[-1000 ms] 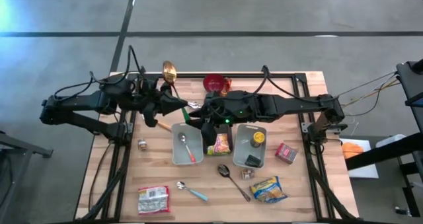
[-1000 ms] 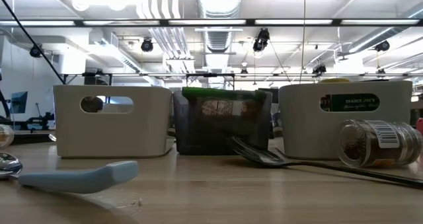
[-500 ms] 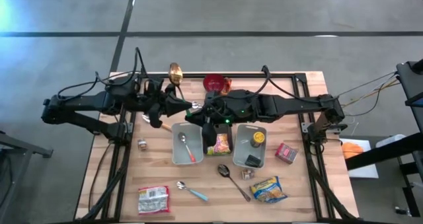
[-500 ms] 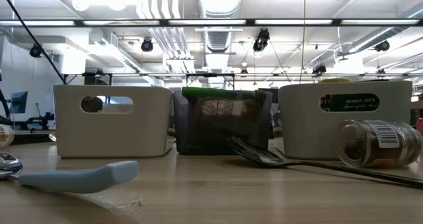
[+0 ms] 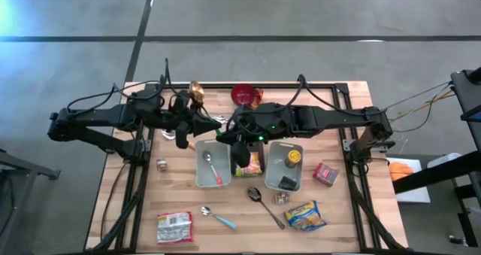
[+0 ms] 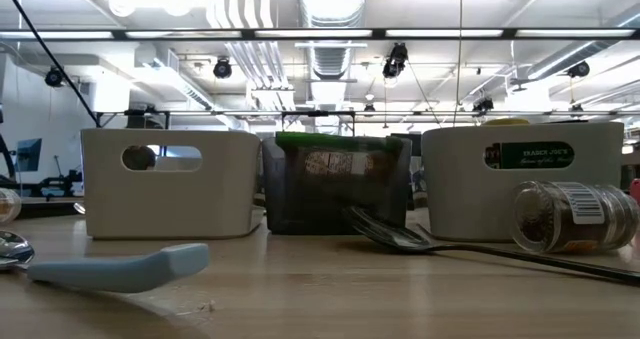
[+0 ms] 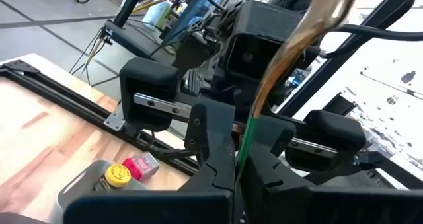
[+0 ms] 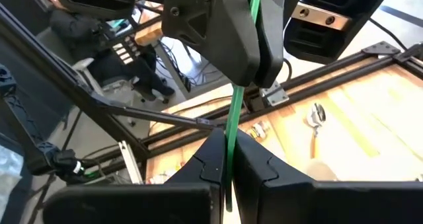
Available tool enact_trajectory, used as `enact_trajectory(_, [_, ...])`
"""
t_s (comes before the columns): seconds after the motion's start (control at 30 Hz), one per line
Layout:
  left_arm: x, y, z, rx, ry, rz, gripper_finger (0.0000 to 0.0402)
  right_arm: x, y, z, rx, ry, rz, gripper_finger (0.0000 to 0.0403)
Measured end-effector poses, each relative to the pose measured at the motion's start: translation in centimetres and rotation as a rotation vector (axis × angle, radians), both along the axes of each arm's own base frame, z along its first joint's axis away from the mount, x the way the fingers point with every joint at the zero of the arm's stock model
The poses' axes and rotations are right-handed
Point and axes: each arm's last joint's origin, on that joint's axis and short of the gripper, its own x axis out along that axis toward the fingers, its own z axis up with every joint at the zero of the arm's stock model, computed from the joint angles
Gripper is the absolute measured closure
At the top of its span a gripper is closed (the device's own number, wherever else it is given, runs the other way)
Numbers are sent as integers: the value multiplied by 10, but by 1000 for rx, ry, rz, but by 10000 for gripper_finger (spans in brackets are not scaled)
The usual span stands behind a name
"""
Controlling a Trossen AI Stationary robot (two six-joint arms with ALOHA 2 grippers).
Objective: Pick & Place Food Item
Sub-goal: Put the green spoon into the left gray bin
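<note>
Above the worktop [image 5: 331, 210], the left claw [image 7: 239, 164] and right claw [image 8: 228, 171] meet, both clenched on one green-handled spoon [image 7: 310, 32]. Its gold bowl points up, above the bins [image 5: 213, 163].

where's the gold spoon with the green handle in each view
High view: gold spoon near the table's far edge, beside the red bowl, between the two arms.
Low view: not in it.
Left wrist view: its green handle is pinched in the left claw, with the gold bowl beyond.
Right wrist view: only the green handle shows, pinched in the right claw.
Shared landmark: the wooden table.
</note>
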Motion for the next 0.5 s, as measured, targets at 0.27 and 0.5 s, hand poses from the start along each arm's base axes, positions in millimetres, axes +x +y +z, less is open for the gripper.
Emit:
enact_trajectory(0.27, [-1,0,1,-13,-1,-18,401,-4,0,6,0,-14,1,394])
enact_trajectory(0.5, [-3,-1,1,-16,1,-32,401,5,7,2,-2,-46,-27,394])
